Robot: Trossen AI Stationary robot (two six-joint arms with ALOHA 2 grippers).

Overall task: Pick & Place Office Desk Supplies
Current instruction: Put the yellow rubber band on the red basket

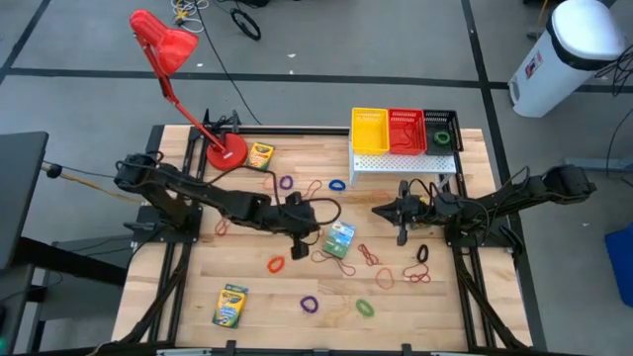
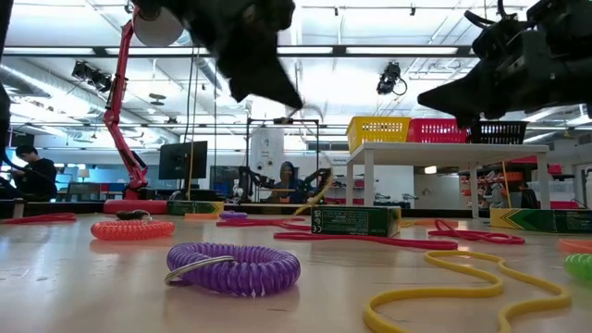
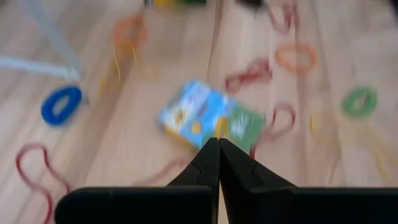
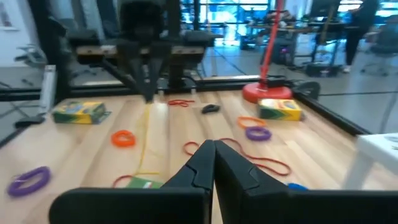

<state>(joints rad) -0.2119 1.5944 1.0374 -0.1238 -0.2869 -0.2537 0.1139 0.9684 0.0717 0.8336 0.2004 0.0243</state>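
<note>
We note a purple coil band (image 2: 233,267) nearest the low camera. Left gripper (image 1: 300,247), arm outstretched, hangs just beside the crayon box (image 1: 339,238), fingers pressed together, a yellow band (image 4: 147,140) dangling. Right gripper (image 1: 403,235) beyond the box, fingers together.

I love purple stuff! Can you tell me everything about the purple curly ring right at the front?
The purple coil is a stretchy spiral band, plastic by the look of it, curled into a closed loop. A thin silvery ring pokes out at one end. It lies flat on the wooden table, closest to the low camera. Nothing touches it except the table; a yellow band lies beside it, apart.
</note>
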